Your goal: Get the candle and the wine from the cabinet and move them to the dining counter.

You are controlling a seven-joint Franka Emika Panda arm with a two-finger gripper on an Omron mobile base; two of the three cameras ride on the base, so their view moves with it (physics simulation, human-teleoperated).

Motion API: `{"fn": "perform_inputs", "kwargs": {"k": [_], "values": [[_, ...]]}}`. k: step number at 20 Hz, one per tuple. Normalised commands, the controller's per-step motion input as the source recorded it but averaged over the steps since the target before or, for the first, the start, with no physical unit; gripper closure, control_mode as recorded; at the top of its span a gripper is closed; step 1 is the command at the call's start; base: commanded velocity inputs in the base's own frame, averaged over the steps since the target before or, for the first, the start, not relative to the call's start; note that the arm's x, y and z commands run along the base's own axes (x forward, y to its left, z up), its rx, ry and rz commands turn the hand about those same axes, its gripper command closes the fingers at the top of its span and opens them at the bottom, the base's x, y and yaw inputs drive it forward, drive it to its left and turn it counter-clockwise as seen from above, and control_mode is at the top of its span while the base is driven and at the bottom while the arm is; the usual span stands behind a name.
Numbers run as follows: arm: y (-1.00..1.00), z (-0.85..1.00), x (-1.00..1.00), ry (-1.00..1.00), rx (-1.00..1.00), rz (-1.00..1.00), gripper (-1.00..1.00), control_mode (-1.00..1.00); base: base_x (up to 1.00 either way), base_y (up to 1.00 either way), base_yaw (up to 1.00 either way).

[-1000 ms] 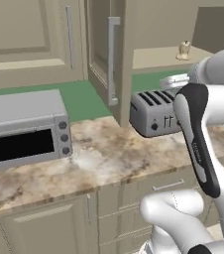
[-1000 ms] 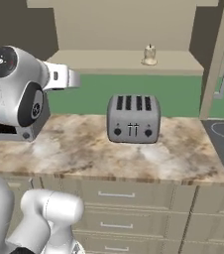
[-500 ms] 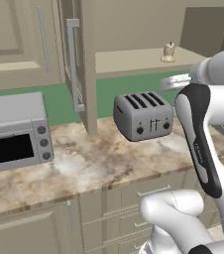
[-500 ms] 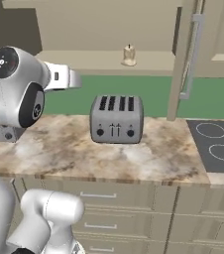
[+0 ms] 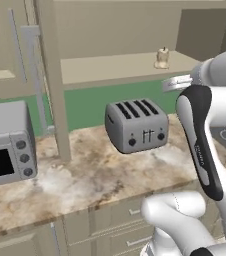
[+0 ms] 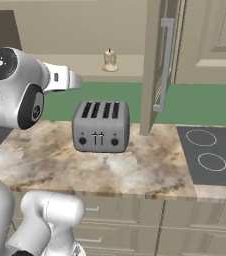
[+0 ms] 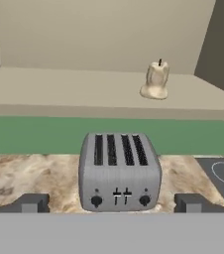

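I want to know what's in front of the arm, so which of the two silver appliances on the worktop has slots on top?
The toaster, with four slots on top, standing below the candle on the shelf. The toaster oven to its left has a dark glass door and knobs instead.

We see a cream candle (image 7: 156, 80) with a dark wick on the plain beige shelf (image 7: 84, 92) of the cabinet (image 6: 150, 65), whose panelled doors are the same beige and carry silver bar handles (image 6: 164, 65). The backsplash (image 5: 87, 107) below is flat green. The toaster (image 7: 120, 171) is matte grey-silver with four black slots, two dark knobs and small dark levers. Under it the worktop (image 6: 135, 167) is marbled in beige, brown and white. A toaster oven (image 5: 7, 142) is silver with a black glass door and grey knobs. The hob (image 6: 212, 155) is dark grey with pale ring marks. The drawers (image 6: 120, 215) are beige with short silver handles.
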Motion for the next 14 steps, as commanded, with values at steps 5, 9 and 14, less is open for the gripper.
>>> {"fn": "perform_inputs", "kwargs": {"k": [5,9,14], "values": [[0.0,0.0,0.0,0.0,0.0,0.0,-1.0,1.0,0.74,-0.23,-0.14],[0.0,0.0,0.0,0.0,0.0,0.0,-1.0,1.0,0.63,-0.19,-0.15],[0.0,0.0,0.0,0.0,0.0,0.0,-1.0,1.0,0.53,-0.14,-0.15]]}}
